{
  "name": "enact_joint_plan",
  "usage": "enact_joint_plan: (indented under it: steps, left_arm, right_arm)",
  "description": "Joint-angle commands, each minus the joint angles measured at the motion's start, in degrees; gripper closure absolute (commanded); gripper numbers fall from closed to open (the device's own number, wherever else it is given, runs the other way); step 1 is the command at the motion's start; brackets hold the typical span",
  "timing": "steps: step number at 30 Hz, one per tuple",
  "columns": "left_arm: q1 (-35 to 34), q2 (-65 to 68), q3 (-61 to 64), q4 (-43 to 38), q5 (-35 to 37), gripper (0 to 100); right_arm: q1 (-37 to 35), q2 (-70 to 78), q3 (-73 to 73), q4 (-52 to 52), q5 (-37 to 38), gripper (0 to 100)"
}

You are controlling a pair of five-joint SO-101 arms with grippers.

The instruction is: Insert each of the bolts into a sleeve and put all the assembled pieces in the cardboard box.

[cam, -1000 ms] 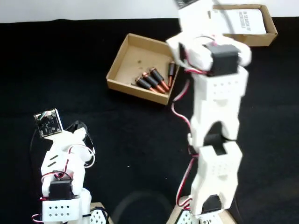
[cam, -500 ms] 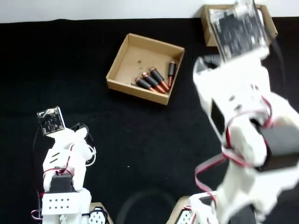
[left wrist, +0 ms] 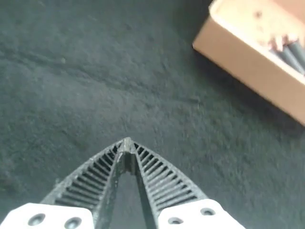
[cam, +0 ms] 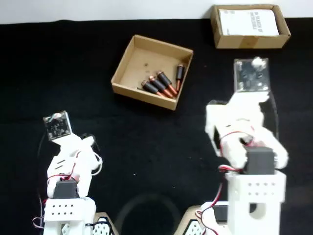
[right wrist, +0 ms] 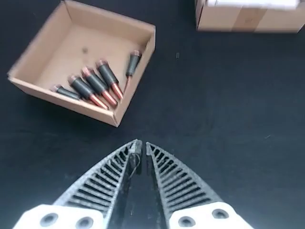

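Left gripper: in the left wrist view your left gripper [left wrist: 126,143] is closed tip to tip and holds nothing. It hangs over bare table [left wrist: 71,71].
Left wrist view, box: a wall of the cardboard box [left wrist: 248,71] shows in the top right corner. The pieces [left wrist: 288,50] inside are blurred, so you can't count them here.
Right gripper: in the right wrist view your right gripper [right wrist: 141,144] is closed down to a sliver and is also empty.
Right wrist view, pieces: five dark sleeves with copper bolt ends lie in the box's near right corner. Four are side by side and the fifth is against the right wall.
High view: the box sits toward the middle of the table's far edge. A second box [cam: 249,40], with a sheet of paper in it, sits at the far right corner. The left arm is folded at the near edge and the right arm is still moving back over the table, well apart from the box.
Step in hand: the job looks finished, since I see no loose bolt or sleeve.
Doing it well: scan the cloth in the high view before you stop. Its full spread is what the wrist views lack, while the right wrist view gives the clearer count.
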Motion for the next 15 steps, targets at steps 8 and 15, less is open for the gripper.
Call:
enact_joint_plan:
  steps: [8,15]
  left_arm:
    - [-1.5,-0.2,1.3,1.8,-16.4,99]
    - [-6.0,-0.2,-2.0,1.9,-20.6,99]
  right_arm:
    - [0.6,-5.1,41.8,-42.7,-1.1,99.2]
    - [0.5,-5.1,51.1,-57.6,-1.1,99.2]
